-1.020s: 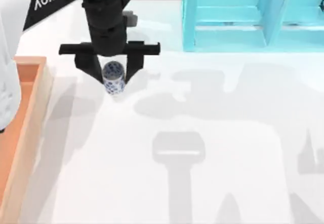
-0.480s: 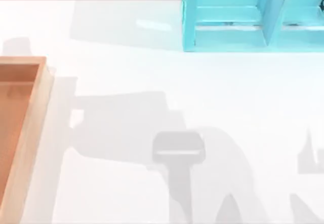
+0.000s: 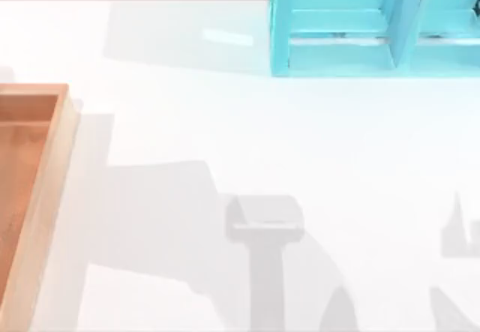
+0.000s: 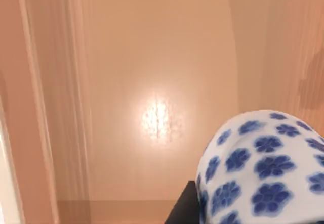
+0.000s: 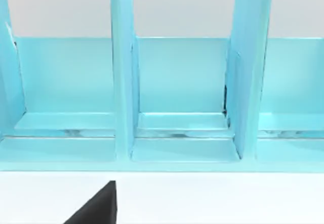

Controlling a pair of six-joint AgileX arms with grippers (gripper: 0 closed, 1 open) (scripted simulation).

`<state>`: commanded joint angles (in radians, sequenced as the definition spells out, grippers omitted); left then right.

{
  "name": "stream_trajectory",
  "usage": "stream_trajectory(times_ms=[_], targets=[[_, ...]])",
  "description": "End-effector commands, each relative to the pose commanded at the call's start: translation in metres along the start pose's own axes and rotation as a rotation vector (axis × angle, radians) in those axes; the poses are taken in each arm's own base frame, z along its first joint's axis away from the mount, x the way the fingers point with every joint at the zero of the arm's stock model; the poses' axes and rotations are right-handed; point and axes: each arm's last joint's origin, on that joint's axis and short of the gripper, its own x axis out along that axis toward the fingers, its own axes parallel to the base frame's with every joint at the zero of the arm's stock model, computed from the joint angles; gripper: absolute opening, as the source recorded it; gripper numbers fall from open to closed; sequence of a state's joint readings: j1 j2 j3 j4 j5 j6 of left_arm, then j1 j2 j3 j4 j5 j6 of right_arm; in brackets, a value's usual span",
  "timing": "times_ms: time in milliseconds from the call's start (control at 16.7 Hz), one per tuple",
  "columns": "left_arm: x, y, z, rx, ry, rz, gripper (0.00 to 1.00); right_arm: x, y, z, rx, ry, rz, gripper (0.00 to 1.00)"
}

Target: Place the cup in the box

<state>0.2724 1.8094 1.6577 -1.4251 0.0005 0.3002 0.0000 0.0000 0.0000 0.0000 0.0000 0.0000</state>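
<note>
The left gripper [image 4: 202, 211] hangs over the orange-brown floor of the box [image 4: 152, 57], and the cup [image 4: 263, 168] sits close against its dark finger, seemingly held, though I cannot tell for sure. The box [image 3: 45, 167] lies at the table's [image 3: 300, 145] left edge. The right arm faces the turquoise cabinet [image 5: 177, 92].

The box [image 3: 45, 197] lies at the table's [image 3: 300, 137] left edge, the cabinet [image 3: 360, 32] at its far right.
</note>
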Motion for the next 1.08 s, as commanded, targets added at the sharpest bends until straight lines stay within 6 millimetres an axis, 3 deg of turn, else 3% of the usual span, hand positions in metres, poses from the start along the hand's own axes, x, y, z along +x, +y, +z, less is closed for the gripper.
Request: stream_trajectory(times_ms=[180, 540, 840, 1080], targets=[[0.01, 0.0, 0.0, -0.001, -0.001, 0.001, 0.0, 0.0, 0.0, 0.0, 0.0, 0.0, 0.0, 1.0], [0.061, 0.001, -0.001, -0.004, -0.001, -0.002, 0.0, 0.0, 0.0, 0.0, 0.0, 0.0, 0.0, 1.0], [0.065, 0.001, -0.002, -0.004, 0.0, -0.002, 0.0, 0.0, 0.0, 0.0, 0.0, 0.0, 0.0, 1.0], [0.065, 0.001, -0.002, -0.004, 0.0, -0.002, 0.3, 0.0, 0.0, 0.0, 0.0, 0.0, 0.0, 1.0]])
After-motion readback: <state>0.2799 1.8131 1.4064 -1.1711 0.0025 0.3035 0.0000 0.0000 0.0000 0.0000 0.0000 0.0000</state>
